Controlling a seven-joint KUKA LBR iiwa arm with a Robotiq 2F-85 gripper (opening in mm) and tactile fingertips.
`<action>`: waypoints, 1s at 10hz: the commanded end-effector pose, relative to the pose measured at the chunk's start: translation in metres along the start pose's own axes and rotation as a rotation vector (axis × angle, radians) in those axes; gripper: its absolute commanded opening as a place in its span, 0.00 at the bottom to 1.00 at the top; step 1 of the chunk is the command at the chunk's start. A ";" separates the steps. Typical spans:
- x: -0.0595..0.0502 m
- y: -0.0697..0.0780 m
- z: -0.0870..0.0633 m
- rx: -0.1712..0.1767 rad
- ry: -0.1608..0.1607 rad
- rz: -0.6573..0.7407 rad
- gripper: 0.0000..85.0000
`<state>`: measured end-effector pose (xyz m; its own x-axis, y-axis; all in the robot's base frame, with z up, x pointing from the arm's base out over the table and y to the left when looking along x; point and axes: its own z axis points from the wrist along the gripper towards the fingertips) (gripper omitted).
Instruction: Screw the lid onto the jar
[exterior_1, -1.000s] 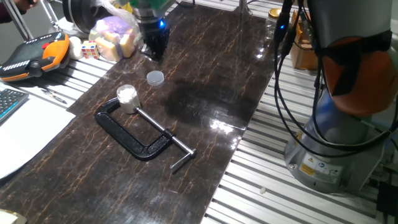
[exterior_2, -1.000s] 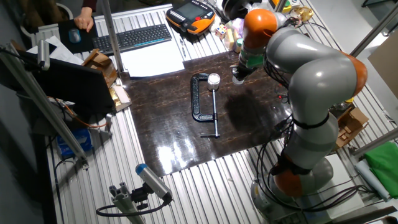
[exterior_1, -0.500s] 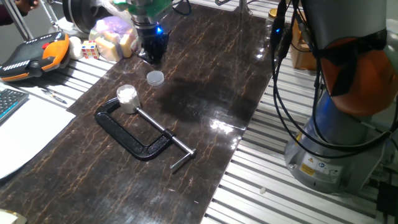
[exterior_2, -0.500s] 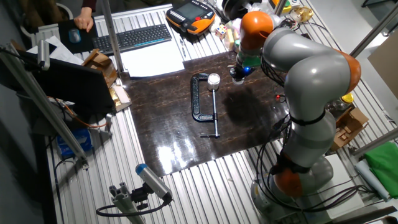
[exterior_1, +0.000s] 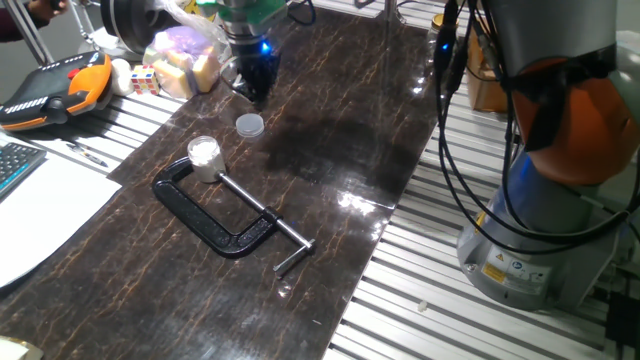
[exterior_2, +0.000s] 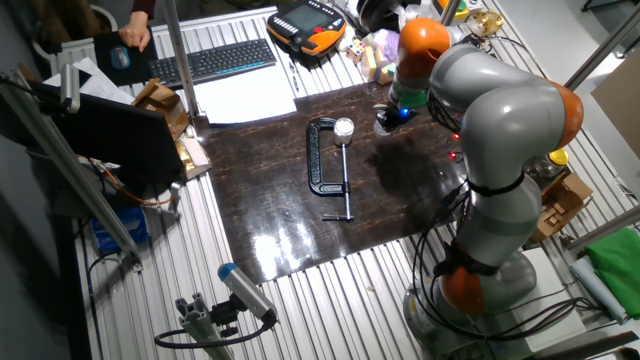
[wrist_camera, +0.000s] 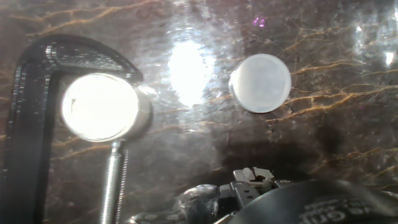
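The lid (exterior_1: 249, 125) lies flat on the dark table, a small pale round cap, also seen in the hand view (wrist_camera: 260, 83). The jar (exterior_1: 204, 157) stands upright to its left by the head of the black C-clamp (exterior_1: 215, 215); in the hand view the jar (wrist_camera: 102, 107) glares bright white. My gripper (exterior_1: 254, 90) hangs just behind the lid, a little above the table, holding nothing that I can see. Its fingers blur into one dark mass, so their spacing is unclear. In the other fixed view the gripper (exterior_2: 386, 121) is right of the jar (exterior_2: 344, 127).
The C-clamp's screw bar (exterior_1: 265, 218) reaches toward the table's front. A bag of soft objects (exterior_1: 183, 55) and an orange teach pendant (exterior_1: 55, 88) lie off the table's far left corner. Cables (exterior_1: 455, 120) and the robot base (exterior_1: 545, 230) stand to the right.
The gripper has shifted slightly to the right near the lid. Lid, jar and clamp have not moved.
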<state>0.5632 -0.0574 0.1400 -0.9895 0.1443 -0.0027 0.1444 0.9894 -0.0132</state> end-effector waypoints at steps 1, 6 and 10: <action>-0.002 -0.006 0.002 -0.001 0.000 -0.004 0.01; -0.004 -0.013 0.012 -0.004 0.001 -0.001 0.01; -0.005 -0.013 0.013 0.025 -0.010 0.016 0.01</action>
<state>0.5665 -0.0706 0.1269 -0.9871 0.1598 -0.0140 0.1602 0.9863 -0.0394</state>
